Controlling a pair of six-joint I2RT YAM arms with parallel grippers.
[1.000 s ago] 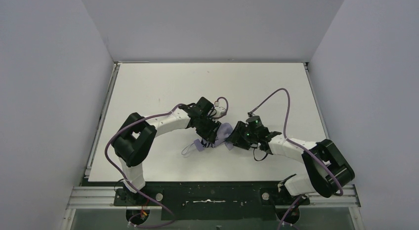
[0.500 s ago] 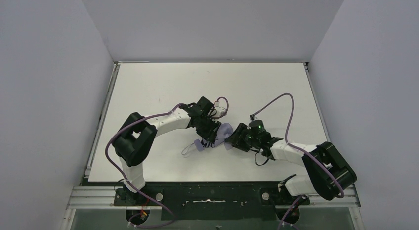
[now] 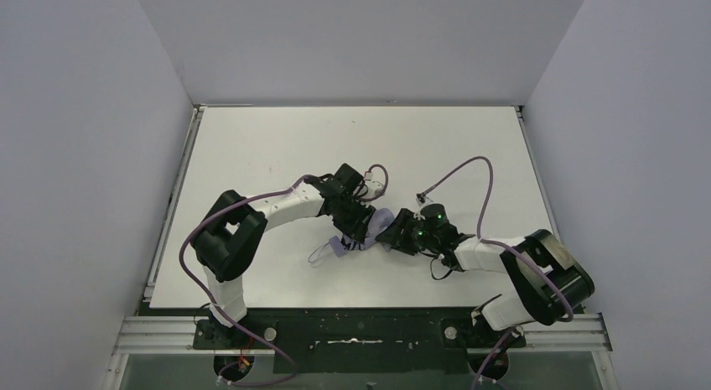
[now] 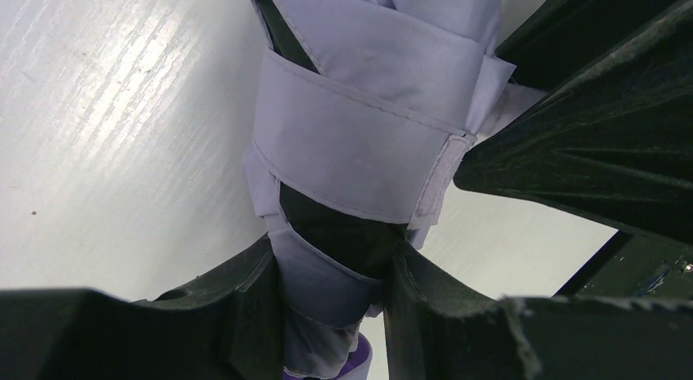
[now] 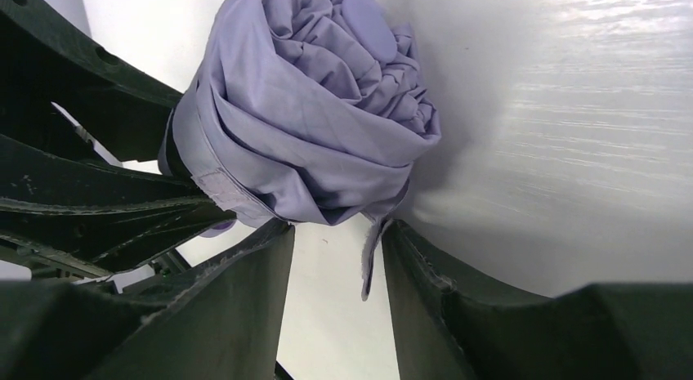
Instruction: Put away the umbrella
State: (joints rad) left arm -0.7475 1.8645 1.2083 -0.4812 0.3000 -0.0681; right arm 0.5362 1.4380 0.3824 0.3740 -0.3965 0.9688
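The compact folded umbrella of pale lavender fabric (image 3: 381,225) lay mid-way across the white table (image 3: 251,155), handle near-left and bunched tip far-right, clamped by the left gripper (image 4: 333,270), and the right gripper (image 5: 337,233), narrowly parted around the loose strap tab (image 5: 372,261), probably needed to pinch it and pull it taut.

place: robot lab cell | evidence: bare white table (image 3: 277,138), plain enclosing walls (image 3: 84,155), aluminium base rail (image 3: 168,333)

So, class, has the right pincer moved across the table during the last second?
Yes, slightly: the right pincer has crept leftward, toward the table's left edge, closing on the umbrella.
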